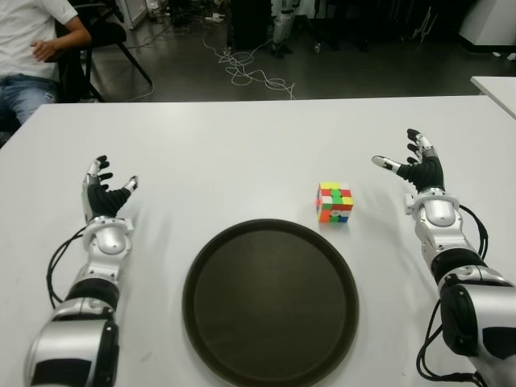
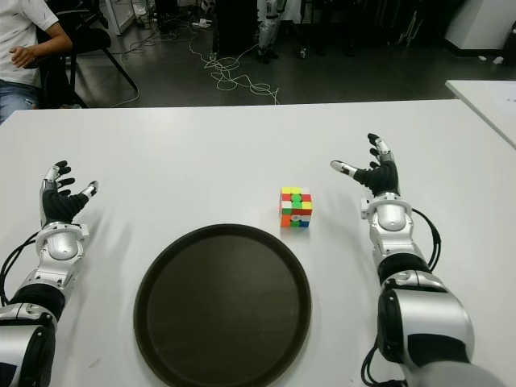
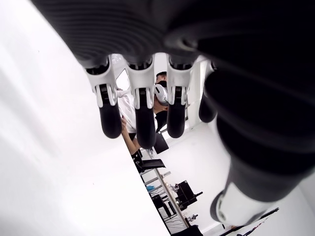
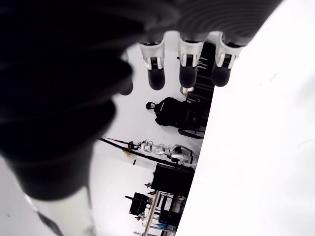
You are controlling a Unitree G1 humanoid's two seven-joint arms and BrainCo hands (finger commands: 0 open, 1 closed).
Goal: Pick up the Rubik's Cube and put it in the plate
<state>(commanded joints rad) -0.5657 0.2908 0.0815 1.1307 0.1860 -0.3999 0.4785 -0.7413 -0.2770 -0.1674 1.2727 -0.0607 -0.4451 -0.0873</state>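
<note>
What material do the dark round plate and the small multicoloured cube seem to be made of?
The dark brown round plate looks like smooth plastic, possibly coated metal: it has a soft sheen and a thin raised rim. The small multicoloured Rubik's Cube looks like glossy hard plastic, with bright flat tiles.

Multicoloured checkered Rubik's Cube (image 1: 334,202), dark brown plate (image 1: 270,302), white table (image 1: 242,145)

Right hand (image 4: 147,59) — dark palm fills most of the frame; three fingers (image 4: 156,66) with white segments and black tips extended, nothing between them. White counter (image 4: 256,162) — bare surface along one side. Beyond it — a seated person in dark clothing (image 4: 172,113), racks of equipment (image 4: 167,187).
</note>
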